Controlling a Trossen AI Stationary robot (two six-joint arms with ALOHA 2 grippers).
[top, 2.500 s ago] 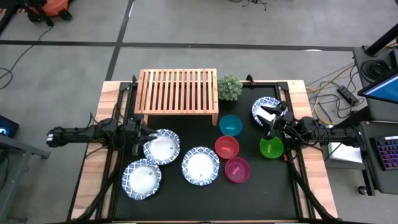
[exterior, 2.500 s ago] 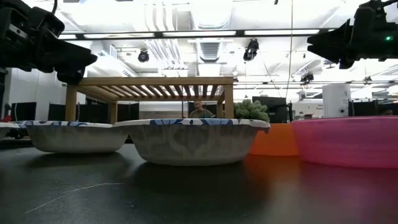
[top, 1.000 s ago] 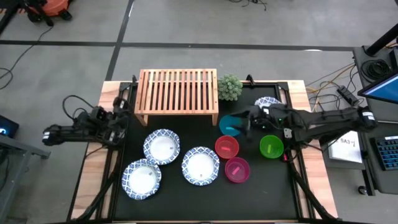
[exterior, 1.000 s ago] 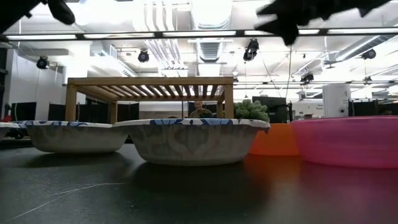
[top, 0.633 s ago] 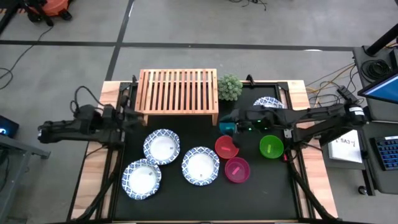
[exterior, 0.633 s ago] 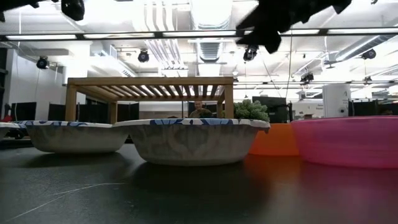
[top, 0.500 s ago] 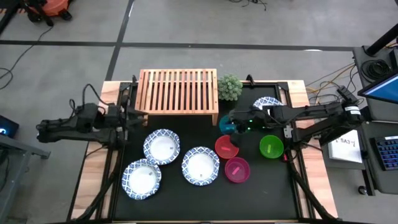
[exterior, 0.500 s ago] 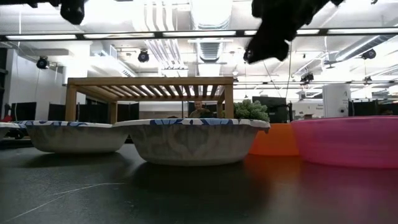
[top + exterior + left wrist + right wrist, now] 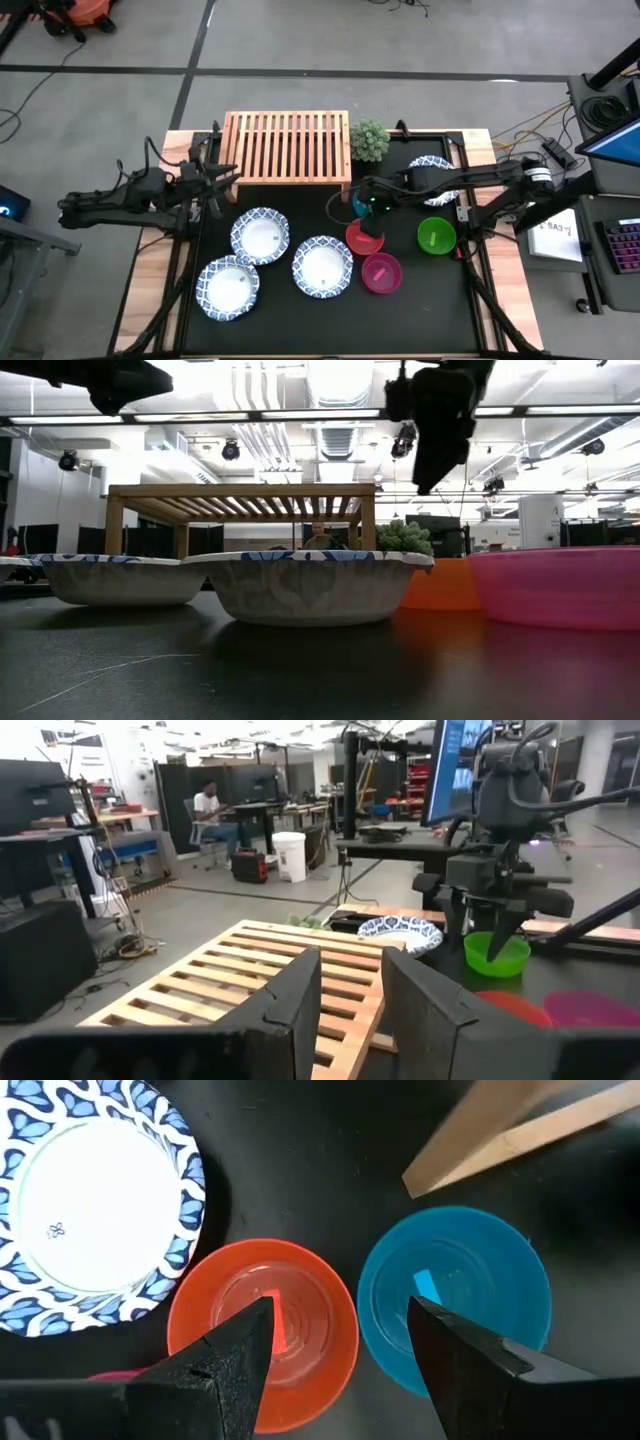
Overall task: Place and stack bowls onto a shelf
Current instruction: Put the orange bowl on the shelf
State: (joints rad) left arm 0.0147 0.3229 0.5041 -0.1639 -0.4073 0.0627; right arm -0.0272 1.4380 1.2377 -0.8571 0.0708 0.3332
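Observation:
The light-wood shelf (image 9: 285, 145) stands at the table's far side on its short legs. Three white blue-rimmed bowls (image 9: 260, 235) (image 9: 322, 267) (image 9: 228, 288) sit on the black mat; a fourth (image 9: 432, 165) lies half hidden under my right arm. The red bowl (image 9: 262, 1318), the blue bowl (image 9: 455, 1290), the green bowl (image 9: 436, 237) and the magenta bowl (image 9: 381, 273) sit at the right. My right gripper (image 9: 340, 1355) is open, pointing down above the gap between the red and blue bowls. My left gripper (image 9: 350, 985) is open and empty by the shelf's near left corner (image 9: 228, 178).
A small green potted plant (image 9: 369, 140) stands right of the shelf. One shelf leg (image 9: 520, 1130) is close beside the blue bowl. People and desks show in the room beyond the table.
My right gripper has gone toward the table's left, from beside the blue bowl to above the red and blue bowls, and has tipped to point down. My left gripper has gone toward the shelf's near left corner. No bowl has moved.

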